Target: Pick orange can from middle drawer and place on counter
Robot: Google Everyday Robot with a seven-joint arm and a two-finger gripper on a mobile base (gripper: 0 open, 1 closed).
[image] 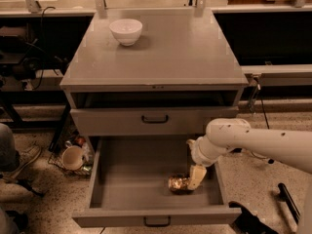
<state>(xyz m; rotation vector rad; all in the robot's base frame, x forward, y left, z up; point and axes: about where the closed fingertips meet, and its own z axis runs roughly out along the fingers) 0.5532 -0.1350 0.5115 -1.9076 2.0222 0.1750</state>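
The orange can (178,184) lies on its side on the floor of the open middle drawer (136,179), right of centre and near the front. My gripper (195,178) reaches down into the drawer from the right on the white arm (243,140). Its pale tip touches the right side of the can. The counter (185,48) is the flat grey top of the cabinet, above the drawers.
A white bowl (126,30) stands on the counter at the back left. A shallower grey drawer front (155,120) with a black handle sits above the open drawer. A mug and clutter (73,157) lie on the floor to the left. A long bench runs behind.
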